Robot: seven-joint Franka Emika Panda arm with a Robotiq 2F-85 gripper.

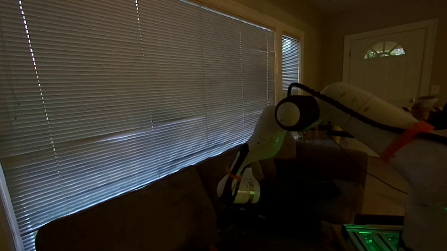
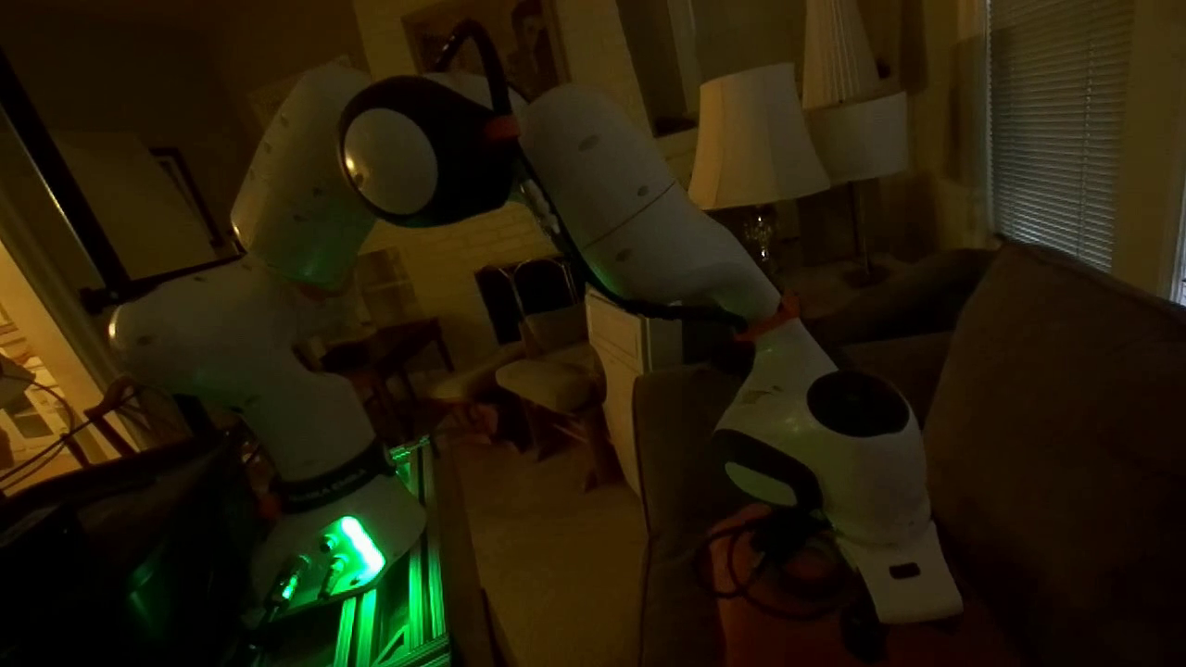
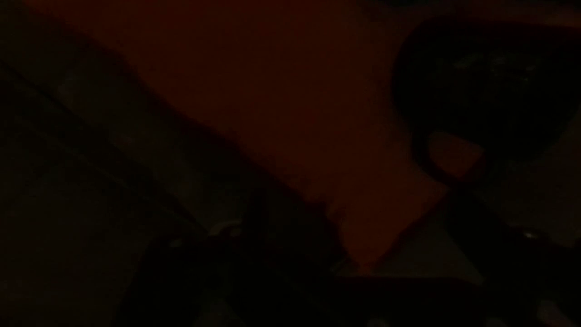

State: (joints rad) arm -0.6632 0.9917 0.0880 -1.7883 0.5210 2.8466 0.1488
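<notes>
The wrist view is very dark. My gripper (image 3: 361,200) comes in from the bottom, its dim fingers standing apart, and I see nothing gripped between them. Beyond them spreads an orange cloth-like surface (image 3: 281,100). At the upper right lies a dark rounded object (image 3: 490,86) with a loop on its lower side; what it is I cannot tell. In an exterior view the arm's wrist (image 2: 871,482) points down over the orange cloth (image 2: 741,593) on the couch. Whether the gripper touches the cloth is hidden.
A brown couch (image 1: 130,221) runs below a window with closed blinds (image 1: 114,88). Its backrest (image 2: 1066,398) rises close beside the wrist. Dark cables (image 2: 732,565) hang by the gripper. Lamps (image 2: 760,139) and a stool-like seat (image 2: 551,380) stand farther back.
</notes>
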